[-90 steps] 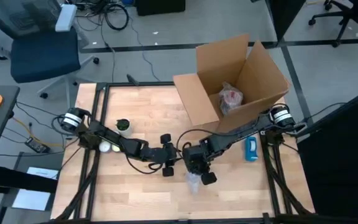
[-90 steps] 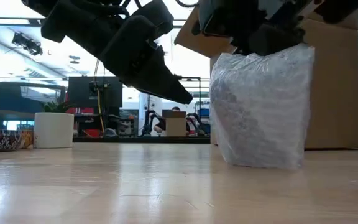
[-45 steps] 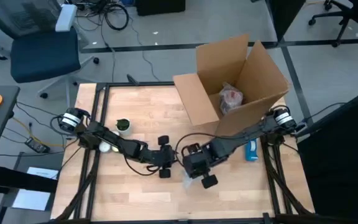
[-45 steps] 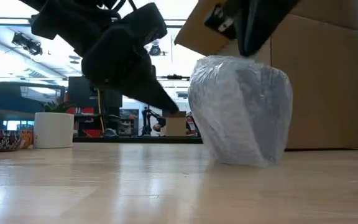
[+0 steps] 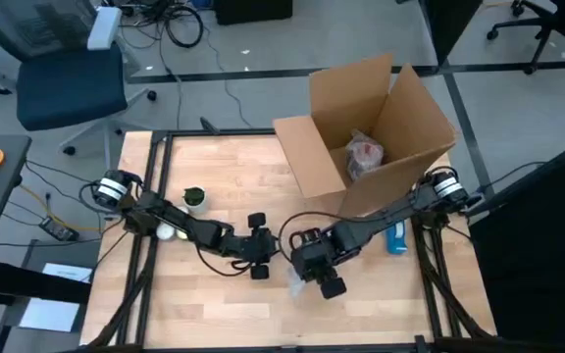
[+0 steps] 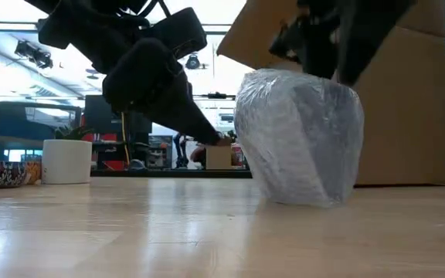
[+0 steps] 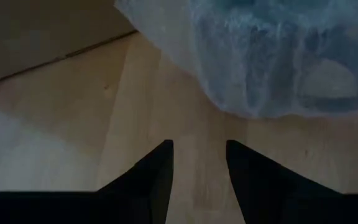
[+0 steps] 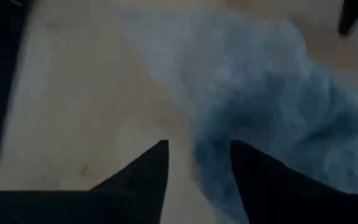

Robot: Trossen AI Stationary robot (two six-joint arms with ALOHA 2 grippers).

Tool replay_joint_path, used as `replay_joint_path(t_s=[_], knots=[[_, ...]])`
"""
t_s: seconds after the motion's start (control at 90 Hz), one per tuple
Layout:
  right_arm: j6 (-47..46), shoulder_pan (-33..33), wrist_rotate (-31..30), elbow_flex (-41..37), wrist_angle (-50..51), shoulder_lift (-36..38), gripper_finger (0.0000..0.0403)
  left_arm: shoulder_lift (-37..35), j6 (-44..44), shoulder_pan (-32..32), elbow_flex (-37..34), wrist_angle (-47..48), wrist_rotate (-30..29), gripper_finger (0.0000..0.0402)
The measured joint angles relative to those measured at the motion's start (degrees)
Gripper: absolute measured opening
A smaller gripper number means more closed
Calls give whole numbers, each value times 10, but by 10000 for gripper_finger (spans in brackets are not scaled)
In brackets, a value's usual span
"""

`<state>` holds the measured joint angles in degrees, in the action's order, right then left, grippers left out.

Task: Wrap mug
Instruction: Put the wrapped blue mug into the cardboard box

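Fingers of the left gripper (image 7: 197,155) stand apart with nothing between them, bare table (image 7: 73,118) showing in the gap, and they point at the bubble-wrapped mug (image 7: 272,56) just ahead without touching it. The right gripper (image 8: 194,155) also has its fingers spread and empty, looking down past the near flank of the same bundle (image 8: 272,112); it seems to hover close over the wrap rather than hold it. Seen from table height, the mug (image 6: 300,135) sits on its own on the wood, fully covered in cloudy wrap that bulges at the sides and tucks under at the base, so the wrapping looks largely done and the grippers are probably open because the bundle can stand unaided. From above, the left gripper (image 5: 258,250) and the right gripper (image 5: 312,265) flank the bundle (image 5: 297,284) near the middle of the table, each placed to press or steady a side if the wrap springs loose. Behind them an open cardboard box (image 5: 371,127) stands upright on the table, already holding another wrapped item (image 5: 364,155), likely the destination. A small potted plant (image 5: 193,198) and a blue object (image 5: 396,235) sit well apart from the action.
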<state>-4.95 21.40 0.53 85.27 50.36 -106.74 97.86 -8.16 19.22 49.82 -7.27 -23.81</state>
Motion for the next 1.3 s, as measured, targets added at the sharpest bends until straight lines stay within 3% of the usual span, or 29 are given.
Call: replay_joint_path(t_s=[0.289,0.5,0.644,0.8,0.867,1.078,1.3], knots=[[2,-16,14,-112,-160,3,187,19,-15,0,0,-8,-1,131],[-4,-17,0,-129,-170,4,174,34,-30,0,0,-24,-1,131],[-33,-14,4,-120,-164,1,126,39,-30,0,0,-23,-1,131],[-52,-4,31,-105,-158,-2,25,39,-31,-1,0,-22,-1,131],[-71,3,47,-94,-159,-2,15,39,-32,-1,0,-22,-1,131],[-111,53,43,33,-69,5,5,39,-40,-1,0,-25,-1,131],[-48,122,-84,252,25,10,2,39,-27,-16,0,-45,-4,131]])
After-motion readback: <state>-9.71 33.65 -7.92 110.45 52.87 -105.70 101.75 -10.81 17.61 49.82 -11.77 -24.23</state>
